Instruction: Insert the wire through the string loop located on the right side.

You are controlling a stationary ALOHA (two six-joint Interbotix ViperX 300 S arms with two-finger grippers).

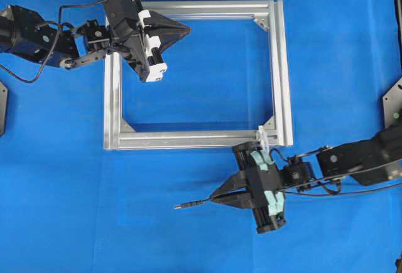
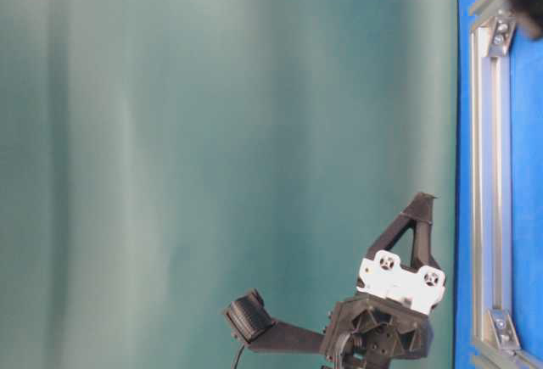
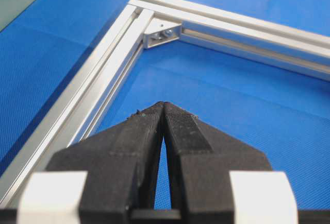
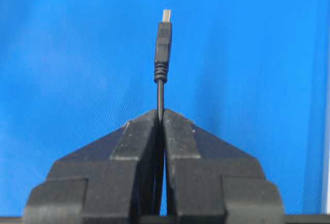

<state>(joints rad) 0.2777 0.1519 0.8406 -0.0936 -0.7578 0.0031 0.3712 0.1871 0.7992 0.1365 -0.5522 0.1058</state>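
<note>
The blue worktop point(image 1: 63, 223) carries a square silver aluminium frame point(image 1: 281, 66), seen whole only from overhead. The table-level view gives just one frame rail on edge and the left arm's hardware. The left pincer point(image 1: 186, 29) hangs above the frame's upper left part, its jaws pressed together on nothing, as its own wrist view confirms. The right pincer point(image 1: 213, 199) sits below the frame's lower right corner, jaws clamped on the wire point(image 1: 195, 204). Overhead, the wire juts from the jaw tips toward the left, its long axis nearly level, plug tip leading; the right wrist view shows the metallic end clearly. The string loop point(image 1: 264, 139) seems to be the small white bit at that corner, just above the right pincer's body.
</note>
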